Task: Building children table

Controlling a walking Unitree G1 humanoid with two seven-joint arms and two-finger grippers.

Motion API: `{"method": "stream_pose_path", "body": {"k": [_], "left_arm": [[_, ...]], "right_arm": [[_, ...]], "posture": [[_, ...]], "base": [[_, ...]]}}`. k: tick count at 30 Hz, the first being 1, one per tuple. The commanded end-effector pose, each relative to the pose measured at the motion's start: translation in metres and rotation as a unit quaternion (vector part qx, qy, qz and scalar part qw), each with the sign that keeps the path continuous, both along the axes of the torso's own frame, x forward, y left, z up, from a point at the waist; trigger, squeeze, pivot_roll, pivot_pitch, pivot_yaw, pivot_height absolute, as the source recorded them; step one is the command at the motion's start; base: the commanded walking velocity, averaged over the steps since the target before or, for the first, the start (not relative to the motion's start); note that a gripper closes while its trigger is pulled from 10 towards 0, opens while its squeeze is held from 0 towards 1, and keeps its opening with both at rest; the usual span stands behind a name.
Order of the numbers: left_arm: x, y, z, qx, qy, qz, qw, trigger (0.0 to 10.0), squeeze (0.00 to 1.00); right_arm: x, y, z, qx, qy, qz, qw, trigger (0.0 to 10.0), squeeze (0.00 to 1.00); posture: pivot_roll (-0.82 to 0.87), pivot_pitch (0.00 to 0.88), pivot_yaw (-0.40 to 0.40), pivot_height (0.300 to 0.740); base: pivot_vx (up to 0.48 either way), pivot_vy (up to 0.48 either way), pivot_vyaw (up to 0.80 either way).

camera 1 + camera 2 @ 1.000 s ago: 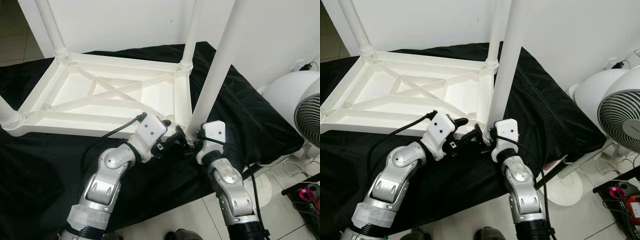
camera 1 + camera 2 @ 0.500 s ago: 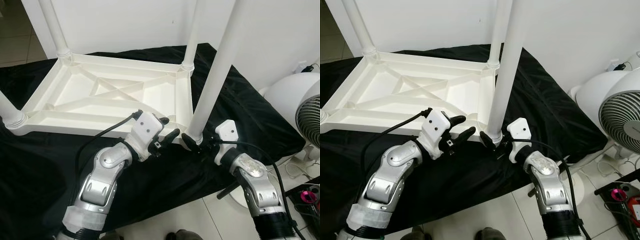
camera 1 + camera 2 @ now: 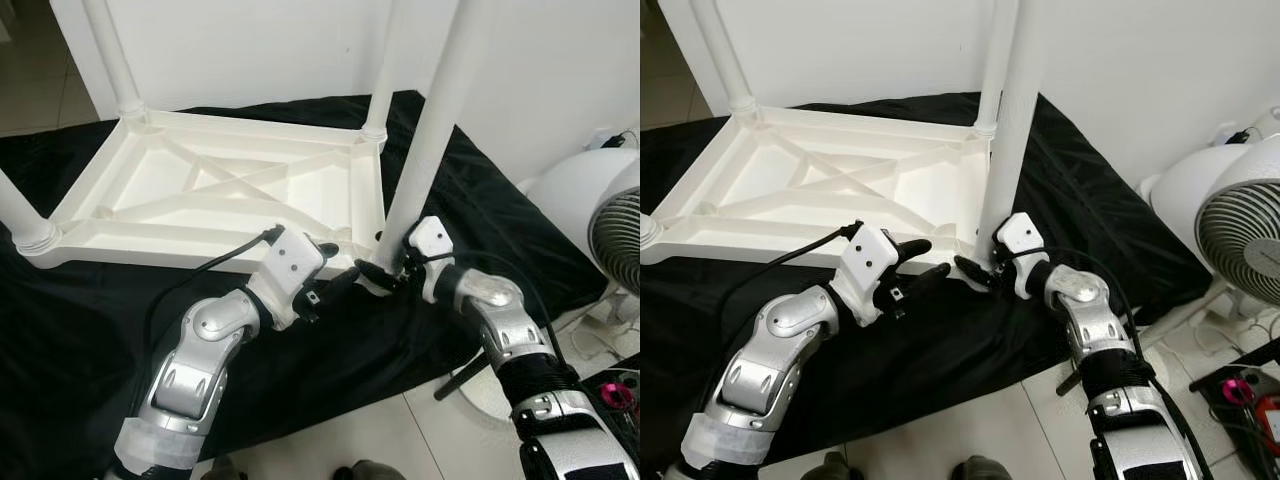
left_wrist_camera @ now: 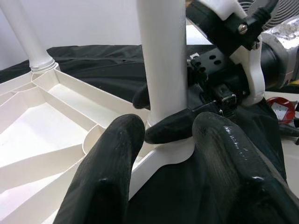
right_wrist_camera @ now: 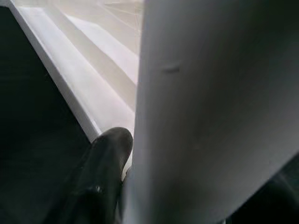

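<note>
The right gripper (image 3: pixel 977 268) clamps the base of the upright table leg (image 3: pixel 1012 110); the left gripper (image 3: pixel 918 262) waits spread beside it.

A black cloth (image 3: pixel 90 340) is spread over a table top, wrinkled and faintly glossy where the room light catches it, and it runs back to a plain white wall (image 3: pixel 250 50). Beyond the cloth's near edge the floor (image 3: pixel 370 440) is pale tile with thin grout lines, and more tile shows past the cloth's far left corner. Just beside the cloth's right edge stands a white fan (image 3: pixel 1240 235) with a round grille on a round base. Near the fan's base, thin cables trail over the tile, next to a small pink and red item (image 3: pixel 1240 385).
</note>
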State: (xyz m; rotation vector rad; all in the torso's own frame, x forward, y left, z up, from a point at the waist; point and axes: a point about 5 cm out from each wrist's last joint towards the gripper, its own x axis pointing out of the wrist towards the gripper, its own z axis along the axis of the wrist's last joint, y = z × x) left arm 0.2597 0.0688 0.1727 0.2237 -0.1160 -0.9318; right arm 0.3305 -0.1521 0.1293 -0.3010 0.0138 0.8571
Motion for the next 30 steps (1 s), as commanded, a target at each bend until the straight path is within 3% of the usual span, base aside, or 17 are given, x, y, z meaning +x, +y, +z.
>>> {"method": "stream_pose_path", "body": {"k": [1,8,9,10,11,24,30], "left_arm": [[-0.002,-0.002,0.003,-0.003,0.0,-0.007,1.0,10.0,0.0],[-0.007,-0.002,0.002,-0.006,0.005,-0.004,1.0,10.0,0.0],[-0.007,-0.003,0.001,-0.006,0.006,-0.004,1.0,10.0,0.0],[-0.007,-0.003,0.001,-0.006,0.006,-0.004,1.0,10.0,0.0],[-0.007,-0.004,0.001,-0.007,0.006,-0.004,1.0,10.0,0.0],[0.001,0.0,0.002,-0.01,-0.014,0.034,0.999,10.0,0.0],[0.011,0.007,-0.002,-0.032,-0.004,0.091,0.995,10.0,0.0]], "right_arm": [[0.0,0.01,-0.002,-0.015,0.002,0.024,1.0,0.0,0.0],[-0.005,0.012,-0.01,0.006,0.015,0.028,0.999,0.0,0.0],[-0.005,0.011,-0.009,0.014,0.017,0.017,1.0,3.5,0.0],[-0.005,0.011,-0.009,0.014,0.017,0.017,1.0,3.5,0.0],[-0.006,0.009,-0.008,0.029,0.018,0.004,0.999,10.0,0.0],[-0.013,0.016,0.002,0.058,-0.034,-0.115,0.991,10.0,0.0],[-0.025,0.027,0.001,0.096,-0.033,-0.199,0.975,10.0,0.0]], "posture": [[-0.02,0.0,-0.035,0.74],[-0.02,0.0,-0.043,0.74],[-0.02,0.0,-0.043,0.74],[-0.02,0.0,-0.043,0.74],[-0.02,0.0,-0.041,0.74],[-0.05,0.0,-0.028,0.74],[-0.05,0.0,-0.031,0.74]], "base": [[0.0,0.0,0.0],[0.0,0.0,0.0],[0.0,0.0,0.0],[0.0,0.0,0.0],[0.0,0.0,0.0],[0.0,0.0,0.0],[0.0,0.0,0.0]]}}
